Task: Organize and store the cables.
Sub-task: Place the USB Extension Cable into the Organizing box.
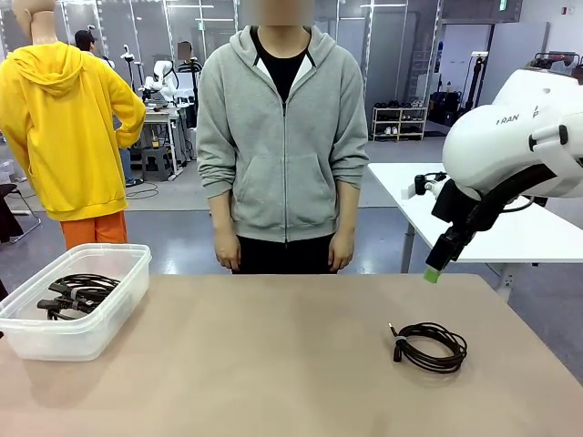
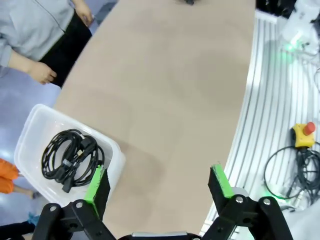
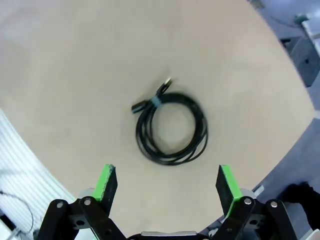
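1. At the left end of the table, a clear plastic bin is seen, and coiled black cables are bundled inside it.
2. In the left wrist view, the left gripper is held above the table with its jaws spread wide and nothing between them; the bin with its stored cables lies off to the side of one green pad, outside the gap between the jaws.
3. A person in a grey zip hoodie is seen standing at the far side of the table, arms hanging down, with one hand and the other hand kept off the table.
4. To the right of centre on the table, a single coiled cable is laid flat, with its small plug ends pointing toward the table's middle; it is well apart from the bin.
5. At the right of the front view, the right arm is raised, and one green fingertip of its gripper is seen above the table, higher than the coiled cable and not touching it.
6. In the right wrist view, the right gripper is shown with its jaws wide open and empty; the coiled cable lies on the table beyond the fingertips, roughly centred on the gap between them and untouched by either pad.
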You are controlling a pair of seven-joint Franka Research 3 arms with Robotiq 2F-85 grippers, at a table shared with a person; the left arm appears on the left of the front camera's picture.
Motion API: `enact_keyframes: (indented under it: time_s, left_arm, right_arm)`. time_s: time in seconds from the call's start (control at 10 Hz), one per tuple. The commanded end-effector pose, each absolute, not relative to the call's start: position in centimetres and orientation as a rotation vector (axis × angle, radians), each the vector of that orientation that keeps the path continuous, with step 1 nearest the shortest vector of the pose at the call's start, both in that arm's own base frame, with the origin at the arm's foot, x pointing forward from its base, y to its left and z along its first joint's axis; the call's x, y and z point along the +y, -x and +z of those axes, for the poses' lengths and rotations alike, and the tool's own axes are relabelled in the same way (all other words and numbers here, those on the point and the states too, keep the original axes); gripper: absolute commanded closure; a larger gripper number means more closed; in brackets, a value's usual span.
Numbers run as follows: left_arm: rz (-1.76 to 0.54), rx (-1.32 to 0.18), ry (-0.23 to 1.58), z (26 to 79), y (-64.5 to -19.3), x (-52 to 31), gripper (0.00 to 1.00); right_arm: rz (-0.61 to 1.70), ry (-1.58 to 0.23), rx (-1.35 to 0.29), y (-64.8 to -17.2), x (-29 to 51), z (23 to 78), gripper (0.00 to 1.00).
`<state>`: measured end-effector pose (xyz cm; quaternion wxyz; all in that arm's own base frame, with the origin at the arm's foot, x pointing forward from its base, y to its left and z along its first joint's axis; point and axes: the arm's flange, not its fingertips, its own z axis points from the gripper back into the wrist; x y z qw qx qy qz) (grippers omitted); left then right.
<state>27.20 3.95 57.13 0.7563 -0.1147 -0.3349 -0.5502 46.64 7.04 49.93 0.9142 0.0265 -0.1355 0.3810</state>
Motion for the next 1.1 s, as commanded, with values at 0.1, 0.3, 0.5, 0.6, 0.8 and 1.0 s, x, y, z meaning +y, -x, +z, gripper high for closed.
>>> enact_keyframes:
  time_s: [0.1, 0.3, 0.5, 0.6, 0.8, 1.0]
  left_arm:
    - [-1.195, -0.717, 0.246, 57.3, -27.9, 4.0, 0.00]
    - [-1.195, -0.717, 0.246, 57.3, -27.9, 4.0, 0.00]
    - [-1.195, -0.717, 0.246, 57.3, -27.9, 4.0, 0.00]
    - [-1.195, -0.717, 0.246, 57.3, -27.9, 4.0, 0.00]
    - [-1.195, -0.717, 0.246, 57.3, -27.9, 4.0, 0.00]
    - [-1.195, -0.717, 0.246, 57.3, -27.9, 4.0, 0.00]
  right_arm:
    - [0.807, -0.063, -0.229, -46.2, 7.0, 49.6, 0.00]
    - [0.793, -0.065, -0.270, -46.5, 7.0, 49.9, 0.00]
    - [0.567, -0.019, -0.187, -47.0, 10.6, 45.1, 0.00]
    - [0.491, -0.013, -0.157, -47.8, 11.6, 43.2, 0.00]
    - [0.337, -0.011, -0.155, -49.0, 12.1, 40.6, 0.00]
    - [0.292, 0.011, -0.109, -49.6, 13.1, 38.6, 0.00]
